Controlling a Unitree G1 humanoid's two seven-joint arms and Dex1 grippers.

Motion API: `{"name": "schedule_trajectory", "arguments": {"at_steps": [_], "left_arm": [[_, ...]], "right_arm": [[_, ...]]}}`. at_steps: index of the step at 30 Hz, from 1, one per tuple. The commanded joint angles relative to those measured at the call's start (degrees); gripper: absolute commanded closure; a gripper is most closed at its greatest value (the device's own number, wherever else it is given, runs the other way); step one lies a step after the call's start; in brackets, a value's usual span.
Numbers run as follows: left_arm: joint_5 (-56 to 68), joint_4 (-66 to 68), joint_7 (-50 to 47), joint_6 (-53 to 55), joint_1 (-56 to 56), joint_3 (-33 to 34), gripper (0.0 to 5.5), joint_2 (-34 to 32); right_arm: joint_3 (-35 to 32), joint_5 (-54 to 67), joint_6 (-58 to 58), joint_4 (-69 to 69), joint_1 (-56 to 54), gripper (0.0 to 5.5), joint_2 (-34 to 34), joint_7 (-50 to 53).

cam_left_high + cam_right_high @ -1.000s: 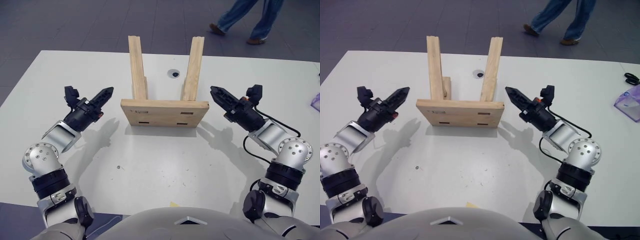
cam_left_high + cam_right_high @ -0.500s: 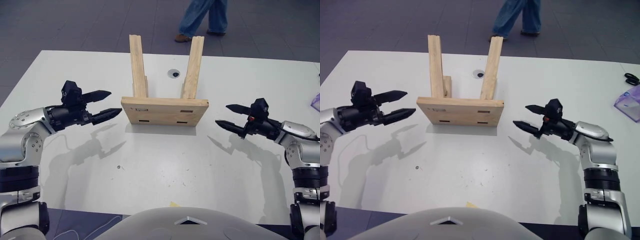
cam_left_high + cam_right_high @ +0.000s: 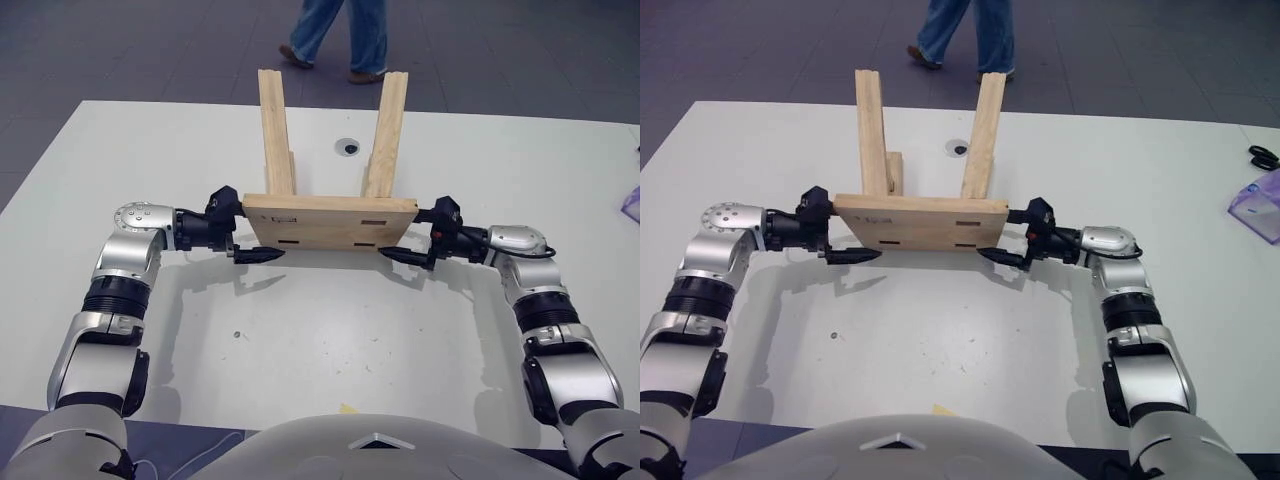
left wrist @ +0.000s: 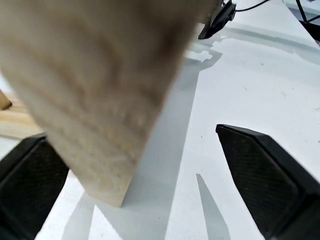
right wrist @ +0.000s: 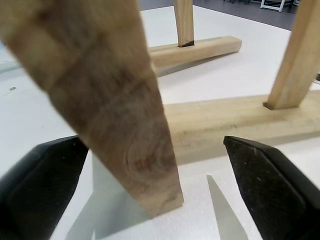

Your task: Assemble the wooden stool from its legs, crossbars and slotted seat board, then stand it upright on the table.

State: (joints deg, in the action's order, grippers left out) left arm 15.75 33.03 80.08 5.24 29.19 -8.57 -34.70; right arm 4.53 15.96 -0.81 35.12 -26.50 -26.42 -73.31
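The wooden stool lies on its side on the white table [image 3: 330, 330]. Its slotted seat board [image 3: 330, 225] stands on edge facing me, and two legs [image 3: 275, 130] [image 3: 388, 125] point away. My left gripper [image 3: 252, 236] is at the board's left end, open, with one finger in front of the board and the other behind it. The left wrist view has the board's end [image 4: 100, 95] between the fingers [image 4: 265, 175]. At the right end my right gripper [image 3: 405, 236] is open and straddles that corner [image 5: 120, 110] the same way. A crossbar [image 5: 195, 50] lies beyond it.
A round hole [image 3: 348, 148] sits in the table between the legs. A clear purple bag [image 3: 1260, 205] and a black item [image 3: 1262, 155] are at the far right edge. A small yellow scrap [image 3: 345, 408] lies near the front edge.
Both arms have swung inward from the sides. The open grippers, earlier clear of the stool, now straddle the two ends of the seat board. The stool has not moved.
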Motion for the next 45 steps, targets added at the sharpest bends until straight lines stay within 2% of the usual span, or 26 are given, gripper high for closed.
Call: {"name": "schedule_trajectory", "arguments": {"at_steps": [1, 12, 15, 17, 20, 22, 24, 26, 28, 31, 38, 45], "left_arm": [[-0.39, 1.85, -0.27, -0.33, 2.1, 1.12, 1.23, 1.06], [2.27, -0.37, -0.01, 4.46, 0.89, 4.71, 3.11, 1.3], [4.41, -4.95, 0.48, 8.23, -1.69, 6.14, 3.22, 0.93], [7.27, -10.43, 0.34, 13.49, -4.39, 7.65, 3.23, 0.59], [16.35, -23.55, -3.94, 26.74, -9.78, 12.6, 3.26, 0.68], [23.71, -32.21, -9.81, 35.9, -12.28, 17.08, 3.28, 1.41], [33.98, -40.13, -19.21, 44.85, -13.51, 22.95, 3.32, 3.36], [48.4, -45.92, -32.45, 50.09, -13.29, 27.42, 3.38, 5.13], [61.43, -49.1, -43.66, 48.51, -12.87, 28.61, 3.45, 5.18], [74.51, -52.01, -59.95, 40.79, -10.27, 27.1, 3.58, 6.22], [81.77, -48.94, -88.23, 31.79, -0.68, 25.07, 3.68, 10.94], [79.79, -38.26, -105.57, 26.75, 5.37, 27.32, 3.81, 14.85]], "right_arm": [[-0.89, 1.58, -2.88, -1.47, 0.66, 1.38, 0.82, -0.4], [-0.35, 1.06, -5.91, -4.39, 2.73, 3.17, 0.5, -0.43], [-0.35, 1.87, -8.29, -6.49, 3.71, 3.31, 0.23, -0.98], [-0.96, 4.36, -13.62, -10.28, 4.87, 3.32, -0.51, -1.81], [-5.64, 17.5, -33.83, -24.1, 7.92, 3.32, -2.64, -0.81], [-11.81, 30.93, -47.79, -32.88, 8.69, 3.33, -3.05, 3.69], [-18.83, 48.26, -57.03, -38.68, 8.22, 3.37, -2.71, 12.78], [-21.49, 68.62, -56.39, -42.36, 8.68, 3.43, -3.75, 25.49], [-21.05, 82.33, -51.57, -45.57, 9.63, 3.51, -4.65, 34.98], [-20.27, 93.08, -42.52, -49.25, 8.53, 3.71, -2.09, 47.69], [-20.5, 96.41, -28.75, -50.18, 2.15, 3.96, 8.4, 70.96], [-21.61, 83.47, -21.35, -42.9, 0.86, 4.02, 15.26, 89.26]]}}
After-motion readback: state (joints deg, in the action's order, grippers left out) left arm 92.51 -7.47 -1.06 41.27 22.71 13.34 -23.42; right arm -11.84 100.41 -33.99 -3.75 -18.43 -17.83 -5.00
